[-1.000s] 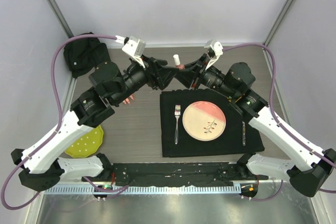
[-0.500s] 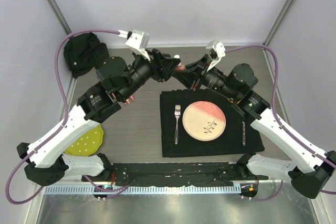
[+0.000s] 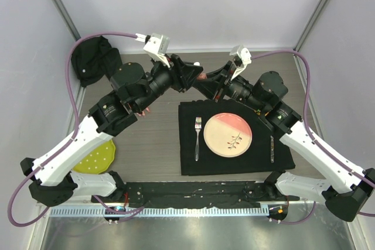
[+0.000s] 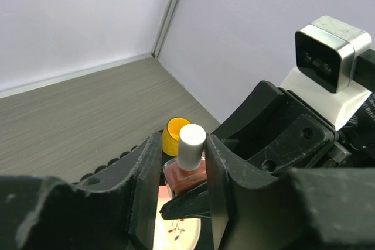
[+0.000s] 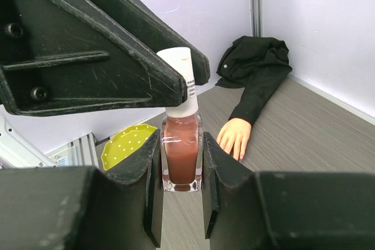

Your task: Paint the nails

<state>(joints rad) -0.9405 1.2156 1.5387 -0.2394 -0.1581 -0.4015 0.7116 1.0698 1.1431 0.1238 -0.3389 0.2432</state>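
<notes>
Here the right tool (image 5: 181, 144) clamps the polish bottle (image 5: 181, 159) while the left tool (image 4: 183, 144), part-open, straddles its cap (image 4: 192, 146).

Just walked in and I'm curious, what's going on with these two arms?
The right gripper holds a polish bottle upright by its glass body. The left gripper has its fingers either side of the white cap, not visibly clamped. A mannequin hand lies on the table beyond.
</notes>
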